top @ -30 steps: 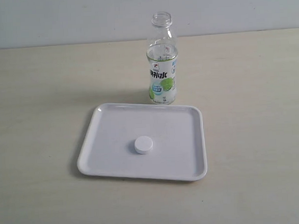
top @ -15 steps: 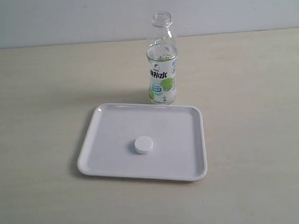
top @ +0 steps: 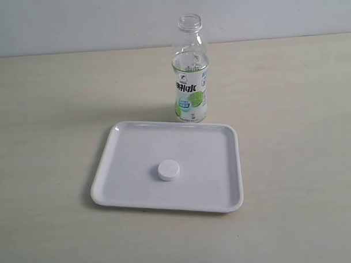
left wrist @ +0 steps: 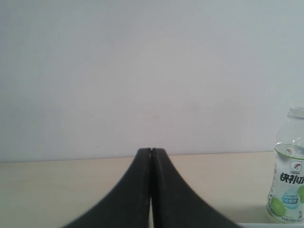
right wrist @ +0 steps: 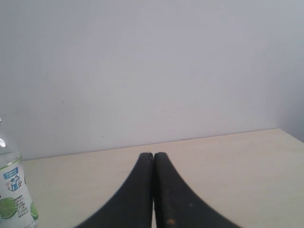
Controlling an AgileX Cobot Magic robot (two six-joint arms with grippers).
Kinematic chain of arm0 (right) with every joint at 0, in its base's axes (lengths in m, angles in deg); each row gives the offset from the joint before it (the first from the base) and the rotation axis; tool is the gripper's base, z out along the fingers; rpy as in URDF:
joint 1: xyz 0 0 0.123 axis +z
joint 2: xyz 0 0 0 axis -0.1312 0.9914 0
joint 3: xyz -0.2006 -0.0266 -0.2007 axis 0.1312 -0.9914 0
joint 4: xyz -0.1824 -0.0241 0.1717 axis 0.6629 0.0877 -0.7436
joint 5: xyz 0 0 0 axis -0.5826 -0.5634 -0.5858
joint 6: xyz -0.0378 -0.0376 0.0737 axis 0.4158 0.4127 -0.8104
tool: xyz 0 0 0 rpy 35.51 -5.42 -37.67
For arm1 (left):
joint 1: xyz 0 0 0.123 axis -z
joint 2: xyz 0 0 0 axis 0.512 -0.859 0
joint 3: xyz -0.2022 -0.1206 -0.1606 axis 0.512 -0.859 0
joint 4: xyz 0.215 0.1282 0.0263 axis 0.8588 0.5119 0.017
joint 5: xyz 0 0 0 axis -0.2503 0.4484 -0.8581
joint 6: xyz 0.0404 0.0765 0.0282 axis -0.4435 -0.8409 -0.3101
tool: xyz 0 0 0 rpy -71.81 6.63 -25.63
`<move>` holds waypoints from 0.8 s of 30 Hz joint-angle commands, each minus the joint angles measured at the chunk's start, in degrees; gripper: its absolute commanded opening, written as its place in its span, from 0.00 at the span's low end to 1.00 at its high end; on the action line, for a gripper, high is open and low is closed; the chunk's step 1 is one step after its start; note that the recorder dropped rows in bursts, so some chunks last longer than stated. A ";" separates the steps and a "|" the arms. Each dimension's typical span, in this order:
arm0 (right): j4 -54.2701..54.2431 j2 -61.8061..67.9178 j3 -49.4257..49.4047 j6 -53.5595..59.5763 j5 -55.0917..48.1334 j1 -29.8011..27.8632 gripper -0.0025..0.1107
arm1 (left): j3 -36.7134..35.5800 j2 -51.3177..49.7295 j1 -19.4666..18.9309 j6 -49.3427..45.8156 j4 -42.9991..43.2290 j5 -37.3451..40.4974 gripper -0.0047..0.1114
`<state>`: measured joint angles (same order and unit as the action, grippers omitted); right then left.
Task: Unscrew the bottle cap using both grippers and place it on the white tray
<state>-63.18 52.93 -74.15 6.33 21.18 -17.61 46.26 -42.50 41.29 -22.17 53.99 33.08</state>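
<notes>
Nearest the exterior camera lies the white tray (top: 127, 159), flat on the table (top: 42, 113), its long axis running 9 to 3 o'clock. The bottle cap (top: 169, 170) rests on the tray floor, slightly toward 6 o'clock of the tray's centre and clear of every rim. It sits with its flat top up and its axis vertical.

Judgement: the cap is light and stiff. Its ribbed side is the place to take hold, across the diameter. It may skate on the glossy tray if nudged.

Beyond the tray's far rim, at about 1 o'clock from the cap, the bottle (top: 190, 85) stands upright just beside the tray. Its long axis is vertical and its open mouth points up. Judgement: thin-walled and easily tipped, best held at the labelled waist.

Neither arm shows in the exterior view. The left gripper (left wrist: 151, 151) and the right gripper (right wrist: 153, 154) each have their jaws pressed together, holding nothing.
</notes>
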 commanded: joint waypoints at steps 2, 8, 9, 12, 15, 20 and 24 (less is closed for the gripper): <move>-0.05 -0.38 -0.27 0.52 0.25 0.13 0.02 | -0.14 0.40 -1.36 0.48 0.25 0.01 0.04; -0.05 -0.38 -0.27 0.52 0.25 0.13 0.02 | -0.14 0.40 -1.42 0.48 0.25 0.01 0.04; -0.05 -0.38 -0.27 0.52 0.25 0.13 0.02 | -0.14 0.40 -1.42 0.48 0.25 0.01 0.04; -0.05 -0.38 -0.27 0.52 0.25 0.13 0.02 | -0.14 0.40 -2.06 0.48 0.25 0.01 0.04; -0.05 -0.38 -0.27 0.52 0.25 0.13 0.02 | -0.14 0.40 -2.91 0.48 0.25 0.01 0.04; -0.05 -0.38 -0.27 0.52 0.25 0.13 0.02 | -0.14 0.40 -4.23 0.48 0.25 0.01 0.04; -0.05 -0.38 -0.27 0.52 0.25 0.13 0.02 | -0.14 0.40 -4.23 0.48 0.25 0.01 0.04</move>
<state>-63.18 52.93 -74.15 6.33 21.18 -17.61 46.26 -42.50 37.26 -22.17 54.24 33.19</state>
